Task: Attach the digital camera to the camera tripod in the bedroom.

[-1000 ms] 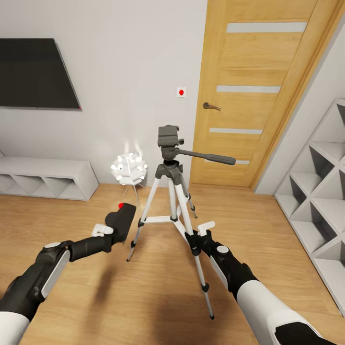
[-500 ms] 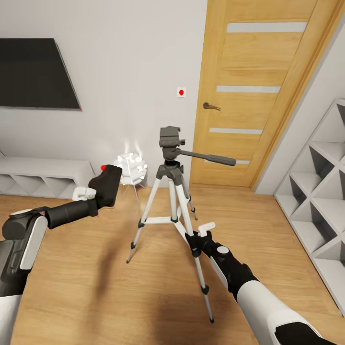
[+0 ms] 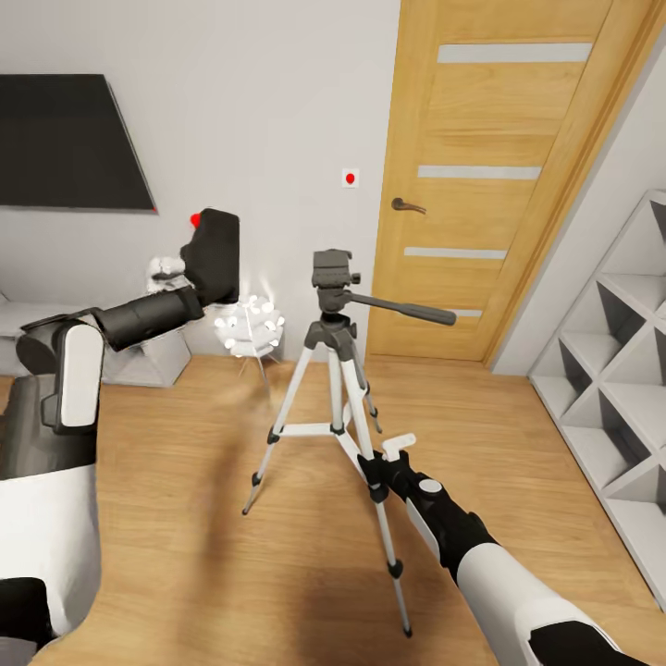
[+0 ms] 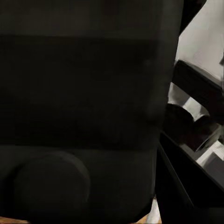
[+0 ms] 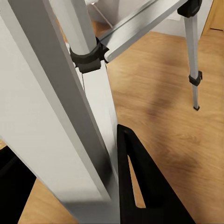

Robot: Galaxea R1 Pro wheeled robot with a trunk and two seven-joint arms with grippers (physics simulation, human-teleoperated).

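Ok so the left gripper (image 3: 185,268) is clamped on the camera (image 3: 213,254), held up in the air at about 10 o'clock from the tripod (image 3: 335,370), roughly level w/ or a bit above the tripod head (image 3: 331,270), and well apart from it sideways. The red dot on the camera faces up-left in the head view. The left wrist cam is basically all black camera body (image 4: 79,93), so no help for aiming there. The right gripper (image 3: 387,460) is closed around the front tripod leg (image 5: 56,107) just under the spreader joint; the wrist cam shows the silver leg right up against the black finger (image 5: 135,182). Imo the step now is carrying the camera over to the head plate. To do it well: keep the right side steady so the tripod doesn't tip or twist, bring the camera toward 3 o'clock till it's directly over the plate, get its base flat and facing down, then lower slowly. Watch the pan handle (image 3: 398,308) sticking out at 3 o'clock, and the spiky white lamp (image 3: 248,328) behind. Can't tell from here which way the camera's mount side is turned, so I'd check before dropping it.
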